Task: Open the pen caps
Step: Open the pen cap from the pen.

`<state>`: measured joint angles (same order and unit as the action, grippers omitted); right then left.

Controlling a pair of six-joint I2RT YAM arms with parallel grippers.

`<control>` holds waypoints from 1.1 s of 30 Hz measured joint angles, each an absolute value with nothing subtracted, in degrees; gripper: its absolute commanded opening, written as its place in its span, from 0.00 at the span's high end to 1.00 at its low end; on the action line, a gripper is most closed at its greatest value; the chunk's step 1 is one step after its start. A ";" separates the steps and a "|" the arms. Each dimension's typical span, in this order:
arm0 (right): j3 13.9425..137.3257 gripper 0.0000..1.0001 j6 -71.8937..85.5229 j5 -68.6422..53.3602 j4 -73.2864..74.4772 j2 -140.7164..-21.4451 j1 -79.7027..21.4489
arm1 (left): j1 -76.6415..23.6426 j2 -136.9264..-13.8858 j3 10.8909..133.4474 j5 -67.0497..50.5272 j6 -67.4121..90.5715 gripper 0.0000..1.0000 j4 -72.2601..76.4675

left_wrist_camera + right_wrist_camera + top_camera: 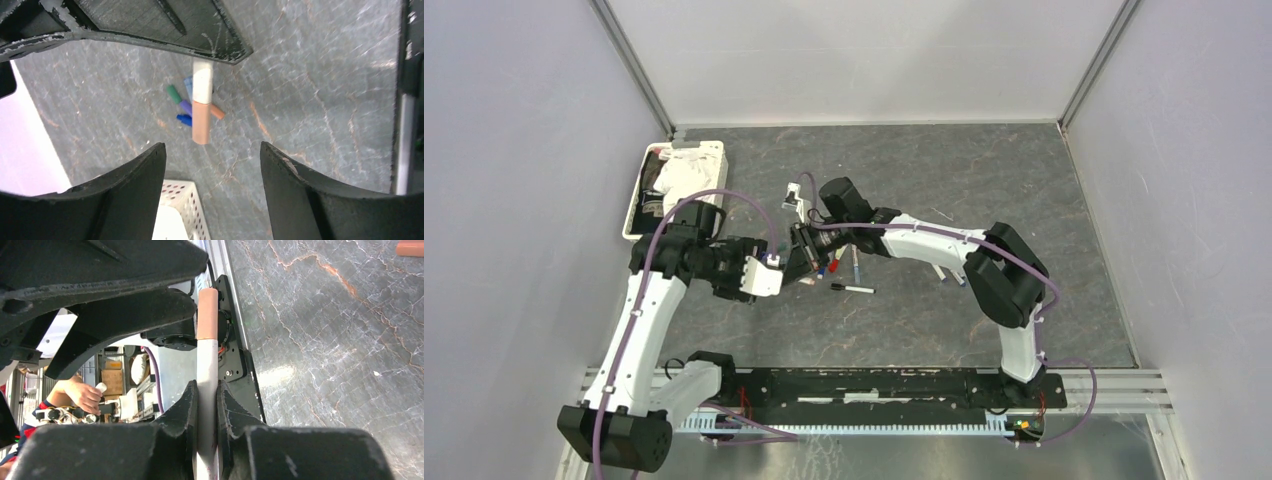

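Legible markings: none. You can read no text, label, brand, number or sign in the top view or in either wrist view.
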<state>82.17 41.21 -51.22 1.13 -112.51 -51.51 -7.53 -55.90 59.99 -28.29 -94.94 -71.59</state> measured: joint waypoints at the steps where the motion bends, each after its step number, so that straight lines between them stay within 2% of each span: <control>1: 81.62 1.00 40.84 -51.72 0.78 -112.20 -51.13 | -7.53 -56.16 60.36 -29.54 -94.50 0.27 -72.25; 10: 81.03 1.00 41.30 -53.98 -3.46 -111.22 -51.03 | -8.16 -59.07 61.91 -35.29 -92.99 0.39 -75.90; 21: 81.06 1.00 42.63 -54.39 -4.32 -111.22 -51.59 | -8.88 -59.16 61.52 -33.91 -91.05 0.97 -72.66; 33: 79.20 1.00 36.38 -51.46 -2.83 -110.59 -50.76 | -10.24 -59.09 57.93 -31.64 -90.96 0.98 -66.76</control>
<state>79.20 36.38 -51.46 -2.83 -110.59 -50.76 -10.24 -59.09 57.93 -31.64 -90.96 -66.76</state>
